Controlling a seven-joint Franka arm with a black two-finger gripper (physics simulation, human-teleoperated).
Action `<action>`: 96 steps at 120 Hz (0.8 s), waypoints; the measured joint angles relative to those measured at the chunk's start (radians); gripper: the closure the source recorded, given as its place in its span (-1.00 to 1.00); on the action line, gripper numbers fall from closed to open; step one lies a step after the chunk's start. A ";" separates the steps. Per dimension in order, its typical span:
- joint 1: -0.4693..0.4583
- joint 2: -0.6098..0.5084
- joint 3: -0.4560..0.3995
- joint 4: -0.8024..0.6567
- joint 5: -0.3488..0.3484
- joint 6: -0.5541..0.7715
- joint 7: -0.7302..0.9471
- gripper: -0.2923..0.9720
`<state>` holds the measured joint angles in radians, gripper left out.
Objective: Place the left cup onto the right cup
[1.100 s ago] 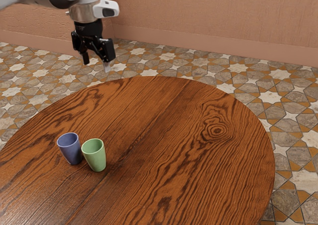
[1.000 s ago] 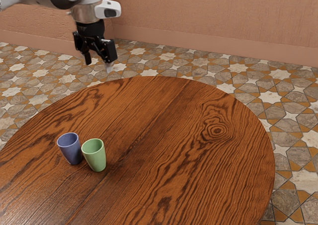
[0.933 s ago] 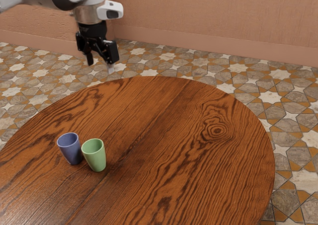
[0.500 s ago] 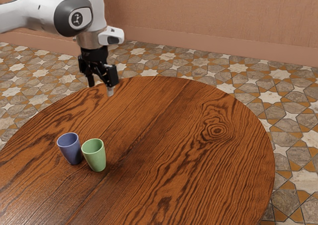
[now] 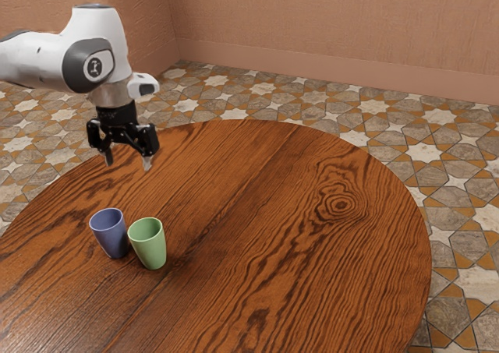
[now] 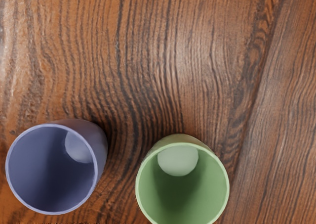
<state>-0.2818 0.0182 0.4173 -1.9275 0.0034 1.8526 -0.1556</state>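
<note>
Blue cup (image 5: 109, 232) stands on desk (image 5: 312, 236) just left of green cup (image 5: 147, 242), ungrasped; gripper (image 5: 127, 160) open, empty, above them; grasp and stacking remain.

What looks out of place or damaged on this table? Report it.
Nothing stands out. The blue cup and green cup stand upright and empty, side by side on the table. The claw hangs open above the table.

You will find no text, number or brand here that can be read. The arm (image 5: 47, 57) has a small white mark (image 5: 93, 65) on its grey joint cap, but it is too small for you to read.
</note>
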 joint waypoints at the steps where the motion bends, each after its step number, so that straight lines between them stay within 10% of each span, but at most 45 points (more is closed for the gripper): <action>1: 0.003 0.000 0.000 -0.004 -0.002 0.004 -0.005 -0.51; 96: 0.034 0.025 0.018 -0.216 -0.056 0.291 -0.357 -0.51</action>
<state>-0.2481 0.0436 0.4358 -2.1435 -0.0528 2.1434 -0.5130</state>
